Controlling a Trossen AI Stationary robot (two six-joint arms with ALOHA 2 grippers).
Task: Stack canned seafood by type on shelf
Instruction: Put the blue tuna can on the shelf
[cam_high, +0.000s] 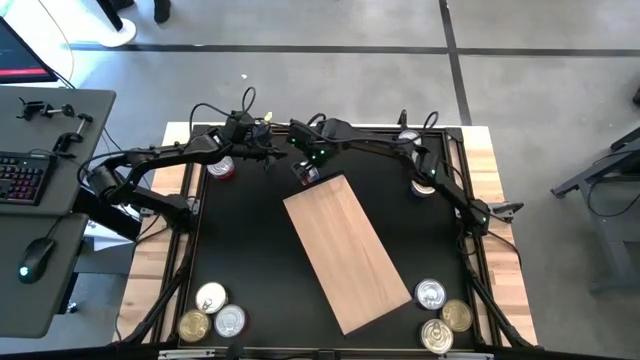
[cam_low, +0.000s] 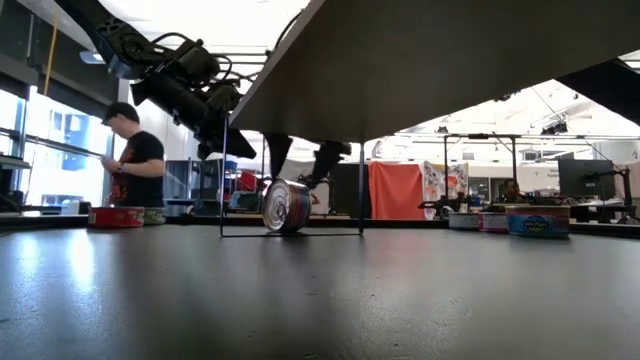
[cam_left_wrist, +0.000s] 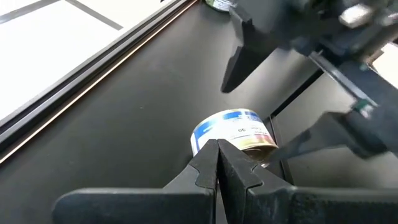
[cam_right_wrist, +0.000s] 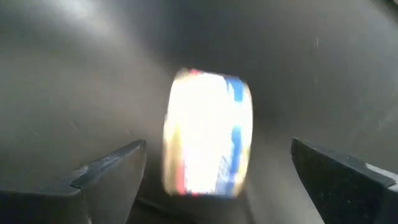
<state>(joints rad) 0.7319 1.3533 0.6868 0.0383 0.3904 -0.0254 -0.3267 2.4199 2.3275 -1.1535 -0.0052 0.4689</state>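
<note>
A tin with a blue and white label (cam_left_wrist: 233, 132) lies on its side on the black table, just off the far corner of the wooden shelf (cam_high: 345, 250). My right gripper (cam_right_wrist: 217, 168) hangs over it, open, one finger on either side and clear of it. In the low view those fingers (cam_low: 278, 155) end about level with the tin's top (cam_low: 287, 205). My left gripper (cam_left_wrist: 217, 149) is shut and points at the tin from the left side of the table. In the high view it (cam_high: 272, 152) stands a little short of the tin (cam_high: 305, 172).
Three tins lie near the table's near left corner (cam_high: 212, 312) and three near its near right corner (cam_high: 440, 315). A red tin (cam_high: 222, 168) sits under my left arm; two more (cam_high: 422, 185) sit by my right arm. A person stands beyond the table (cam_low: 130, 160).
</note>
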